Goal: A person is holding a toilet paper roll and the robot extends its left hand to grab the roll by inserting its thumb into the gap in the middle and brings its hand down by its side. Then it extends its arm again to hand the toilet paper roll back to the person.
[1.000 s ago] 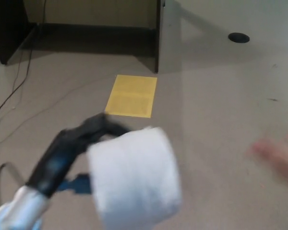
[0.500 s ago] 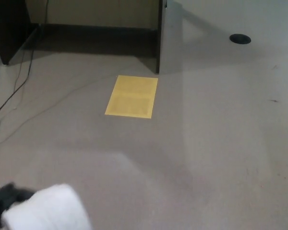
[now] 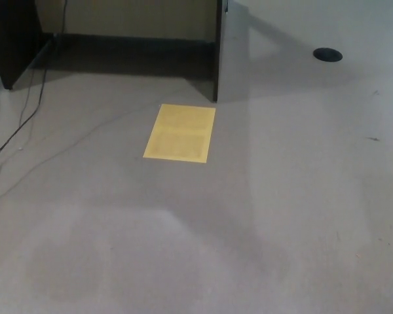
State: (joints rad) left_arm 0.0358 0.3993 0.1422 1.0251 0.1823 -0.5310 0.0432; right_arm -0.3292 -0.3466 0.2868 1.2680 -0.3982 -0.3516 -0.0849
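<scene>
On grey floor (image 3: pixel 295 196), yellow sheet (image 3: pixel 179 133), black cable (image 3: pixel 16 127), dark disc (image 3: pixel 327 54)

Grey floor (image 3: pixel 301 216) with a yellow sheet (image 3: pixel 180 133) near dark furniture (image 3: pixel 13 39)

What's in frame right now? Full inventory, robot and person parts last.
floor: 1, grey-beige carpet, fills most of the view
yellow sheet: 1, yellow, flat on the floor, centre-left, just in front of the panel's foot
vertical panel: 1, grey, furniture side standing at top centre
dark recess: 1, black, under the furniture at top left
cables: at least two, dark and thin, trailing over the floor at left
round disc: 1, black, on the floor at top right; what it is cannot be told
toilet paper roll: 0, not in view
left robot hand: not in view
right robot hand: not in view
person: not in view
</scene>
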